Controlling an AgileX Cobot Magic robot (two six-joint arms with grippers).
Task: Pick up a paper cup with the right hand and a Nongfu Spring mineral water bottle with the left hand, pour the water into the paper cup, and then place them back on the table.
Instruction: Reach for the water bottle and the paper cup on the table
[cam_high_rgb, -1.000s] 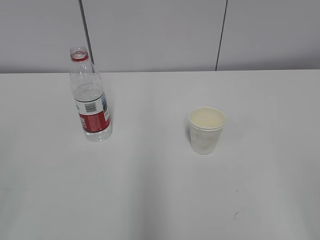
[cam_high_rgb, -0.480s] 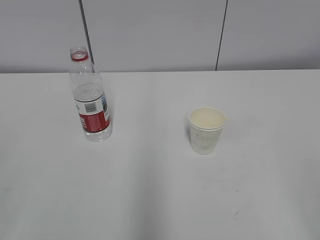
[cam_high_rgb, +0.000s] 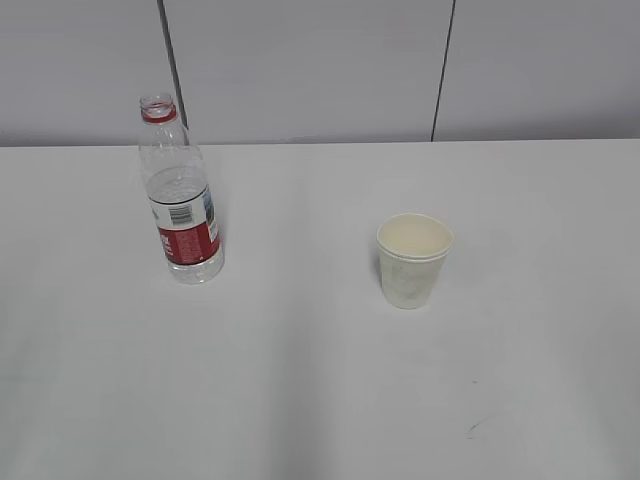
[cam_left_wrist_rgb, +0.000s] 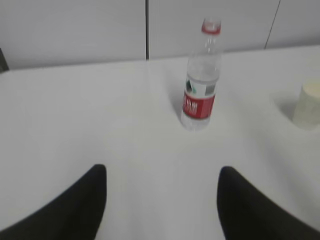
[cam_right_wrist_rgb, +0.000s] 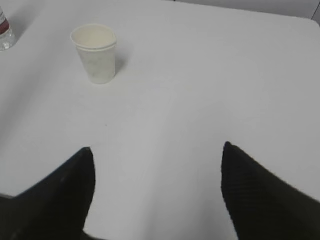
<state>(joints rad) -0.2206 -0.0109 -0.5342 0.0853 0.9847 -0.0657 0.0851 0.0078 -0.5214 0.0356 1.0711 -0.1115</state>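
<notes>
Both hands spread wide, grasping nothing: left hand (cam_left_wrist_rgb: 162, 202) has the upright bottle (cam_left_wrist_rgb: 200, 80) ahead near 12 o'clock. Right hand (cam_right_wrist_rgb: 157, 192) has the upright paper cup (cam_right_wrist_rgb: 96, 54) off at 11, so it likely needs a leftward swing; both stand well apart on the bench (cam_high_rgb: 300, 380).

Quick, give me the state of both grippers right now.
Left gripper: open, holding nothing, well short of the bottle.
Right gripper: open, holding nothing, well short of the paper cup.
</notes>
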